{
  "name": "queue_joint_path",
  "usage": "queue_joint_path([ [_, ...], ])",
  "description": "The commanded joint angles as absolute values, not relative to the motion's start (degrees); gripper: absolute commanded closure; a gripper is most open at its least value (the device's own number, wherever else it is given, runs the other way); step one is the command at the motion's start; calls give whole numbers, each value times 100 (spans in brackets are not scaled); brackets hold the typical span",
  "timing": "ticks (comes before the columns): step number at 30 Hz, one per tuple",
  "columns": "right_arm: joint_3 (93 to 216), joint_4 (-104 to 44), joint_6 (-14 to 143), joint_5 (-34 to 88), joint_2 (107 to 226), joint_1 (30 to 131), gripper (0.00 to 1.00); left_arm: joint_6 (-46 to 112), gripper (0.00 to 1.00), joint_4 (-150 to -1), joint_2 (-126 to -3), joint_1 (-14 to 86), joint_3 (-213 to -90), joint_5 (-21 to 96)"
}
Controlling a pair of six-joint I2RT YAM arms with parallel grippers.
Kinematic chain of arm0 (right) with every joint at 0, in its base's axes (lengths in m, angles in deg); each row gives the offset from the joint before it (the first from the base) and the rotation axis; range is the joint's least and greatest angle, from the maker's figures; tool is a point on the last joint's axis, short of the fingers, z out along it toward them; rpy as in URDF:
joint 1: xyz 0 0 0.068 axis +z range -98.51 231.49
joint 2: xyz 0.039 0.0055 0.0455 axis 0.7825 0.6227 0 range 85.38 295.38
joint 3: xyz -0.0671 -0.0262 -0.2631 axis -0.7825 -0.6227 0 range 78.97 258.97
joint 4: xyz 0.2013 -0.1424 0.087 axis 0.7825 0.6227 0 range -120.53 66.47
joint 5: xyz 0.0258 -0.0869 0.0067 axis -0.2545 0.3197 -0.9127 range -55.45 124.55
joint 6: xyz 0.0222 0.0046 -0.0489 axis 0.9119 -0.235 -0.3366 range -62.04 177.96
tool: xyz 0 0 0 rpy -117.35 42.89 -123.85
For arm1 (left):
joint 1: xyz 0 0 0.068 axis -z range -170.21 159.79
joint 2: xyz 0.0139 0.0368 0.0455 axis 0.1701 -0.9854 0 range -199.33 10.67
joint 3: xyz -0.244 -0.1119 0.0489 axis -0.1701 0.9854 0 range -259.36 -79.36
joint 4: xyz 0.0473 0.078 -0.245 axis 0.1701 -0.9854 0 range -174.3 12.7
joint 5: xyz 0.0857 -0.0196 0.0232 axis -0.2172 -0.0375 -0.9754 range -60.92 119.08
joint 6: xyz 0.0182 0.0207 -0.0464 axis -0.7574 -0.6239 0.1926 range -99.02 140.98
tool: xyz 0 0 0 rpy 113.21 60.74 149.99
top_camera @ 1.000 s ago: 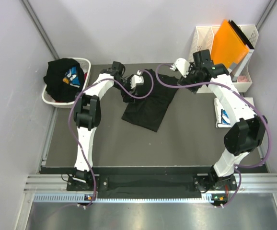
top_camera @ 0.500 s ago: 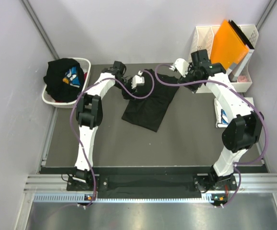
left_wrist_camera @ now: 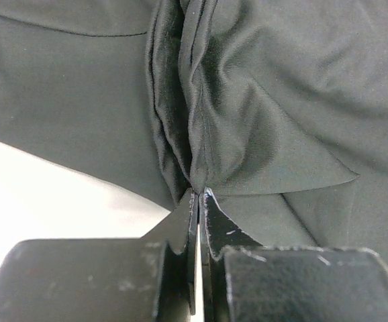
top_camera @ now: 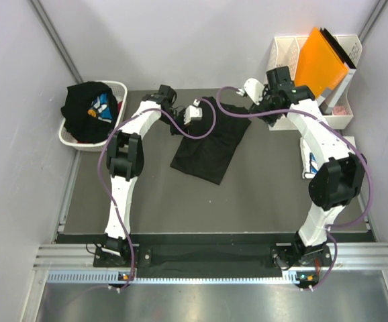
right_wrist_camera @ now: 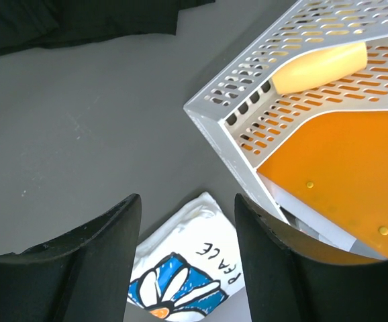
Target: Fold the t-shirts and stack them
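A black t-shirt [top_camera: 211, 144] lies partly folded in the middle of the dark table. At its far left edge my left gripper [top_camera: 195, 113] is shut on a pinched ridge of its fabric [left_wrist_camera: 201, 121], and the jaws of the left gripper [left_wrist_camera: 199, 194] meet with cloth at their tips. My right gripper [top_camera: 253, 90] hovers open by the shirt's far right corner, holding nothing. Between the tips of the right gripper [right_wrist_camera: 187, 200] a folded white t-shirt [right_wrist_camera: 180, 275] with a blue daisy "PEACE" print shows below. That white t-shirt [top_camera: 311, 164] lies at the table's right edge. Another black t-shirt [top_camera: 90, 107] with a printed chest fills the basket.
The white laundry basket [top_camera: 68, 139] sits at the back left. A white perforated file rack [top_camera: 347, 50] holding an orange folder [top_camera: 321, 60] stands at the back right, close beside my right gripper; the rack's corner [right_wrist_camera: 211, 117] and the folder [right_wrist_camera: 335, 168] fill the upper right of the right wrist view. Walls close in on both sides.
My left gripper has closed from wide open onto the black shirt's far edge. The right gripper has shifted slightly back and left, still open.
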State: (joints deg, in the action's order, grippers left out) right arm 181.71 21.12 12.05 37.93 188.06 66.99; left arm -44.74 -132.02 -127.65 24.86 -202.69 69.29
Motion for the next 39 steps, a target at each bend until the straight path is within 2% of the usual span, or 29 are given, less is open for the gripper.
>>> queue_joint_path([
  [1,18479,1956,1226,3833,18857,6651,43,-4565,100,-13056,-12566,2491,-20478,7013],
  [7,18470,1921,1226,3833,18883,6651,43,-4538,100,-12398,-12363,2543,-20469,6863],
  [24,18488,1877,1234,3903,18945,6651,43,-5074,100,-11721,-12099,2825,-20092,6688],
  [39,18400,1904,1235,3956,18822,6651,43,-5391,100,-10604,-12248,2842,-19476,5466],
])
